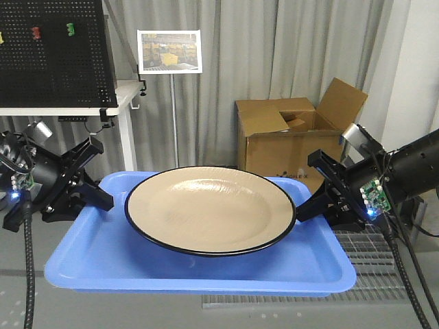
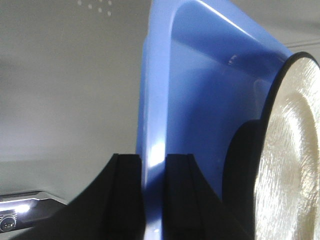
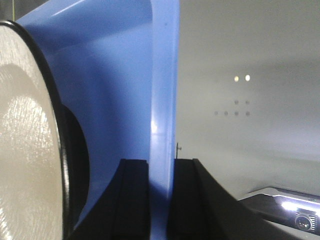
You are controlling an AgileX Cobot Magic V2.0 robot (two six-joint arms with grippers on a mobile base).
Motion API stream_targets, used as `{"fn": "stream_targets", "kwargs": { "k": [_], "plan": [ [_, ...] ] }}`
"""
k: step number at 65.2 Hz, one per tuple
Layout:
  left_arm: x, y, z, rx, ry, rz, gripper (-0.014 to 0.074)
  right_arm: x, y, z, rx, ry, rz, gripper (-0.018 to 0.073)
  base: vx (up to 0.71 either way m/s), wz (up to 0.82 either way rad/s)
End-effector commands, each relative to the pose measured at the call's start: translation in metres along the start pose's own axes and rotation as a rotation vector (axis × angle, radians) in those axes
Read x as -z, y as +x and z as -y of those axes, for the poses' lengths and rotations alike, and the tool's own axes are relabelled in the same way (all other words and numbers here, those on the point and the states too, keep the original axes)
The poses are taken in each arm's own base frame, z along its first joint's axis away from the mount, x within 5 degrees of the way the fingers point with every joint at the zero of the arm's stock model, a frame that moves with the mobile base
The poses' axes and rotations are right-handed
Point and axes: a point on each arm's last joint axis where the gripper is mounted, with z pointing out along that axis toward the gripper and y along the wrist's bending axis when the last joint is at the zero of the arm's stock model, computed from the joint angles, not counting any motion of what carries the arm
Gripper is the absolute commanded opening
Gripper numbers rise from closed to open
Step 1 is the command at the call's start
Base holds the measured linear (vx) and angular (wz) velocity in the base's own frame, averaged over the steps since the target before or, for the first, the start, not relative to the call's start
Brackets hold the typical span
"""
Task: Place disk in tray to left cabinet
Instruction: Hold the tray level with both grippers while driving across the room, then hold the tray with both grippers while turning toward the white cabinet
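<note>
Left gripper point(image 2: 152, 162) and right gripper point(image 3: 161, 167) each clamp an end rim of the blue tray point(image 1: 206, 274). Between them I see the disk point(image 1: 209, 209) lying in the tray; both wrist views cut off most of it.

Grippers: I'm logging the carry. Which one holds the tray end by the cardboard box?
The right gripper, shut on the blue tray beside the cardboard box; the left gripper clamps the end under the pegboard.

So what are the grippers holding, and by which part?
Both hold the blue tray by its raised rim: the left gripper on one short end, the right gripper on the opposite end. The disk lies inside, ungripped.
</note>
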Motion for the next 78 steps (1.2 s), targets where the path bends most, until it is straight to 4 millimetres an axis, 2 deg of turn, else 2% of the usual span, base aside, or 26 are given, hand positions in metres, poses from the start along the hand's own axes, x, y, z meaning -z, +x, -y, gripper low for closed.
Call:
{"fn": "stream_targets", "kwargs": {
  "k": [1, 41, 78],
  "plan": [
    [0.0236, 0.0154, 0.0442, 0.011, 0.235, 0.0, -0.0004, 0.0227, 0.012, -0.0478, 0.013, -0.245, 0.013, -0.0006, 0.56, 0.0],
    [0.0236, 0.0154, 0.0442, 0.011, 0.235, 0.001, -0.0004, 0.0227, 0.012, -0.0478, 0.013, -0.245, 0.013, -0.0006, 0.5, -0.06],
    [0.0236, 0.0152, 0.0442, 0.011, 0.235, 0.002, -0.0004, 0.0227, 0.012, -0.0479, 0.013, -0.245, 0.013, -0.0006, 0.36, -0.08]
  ]
}}
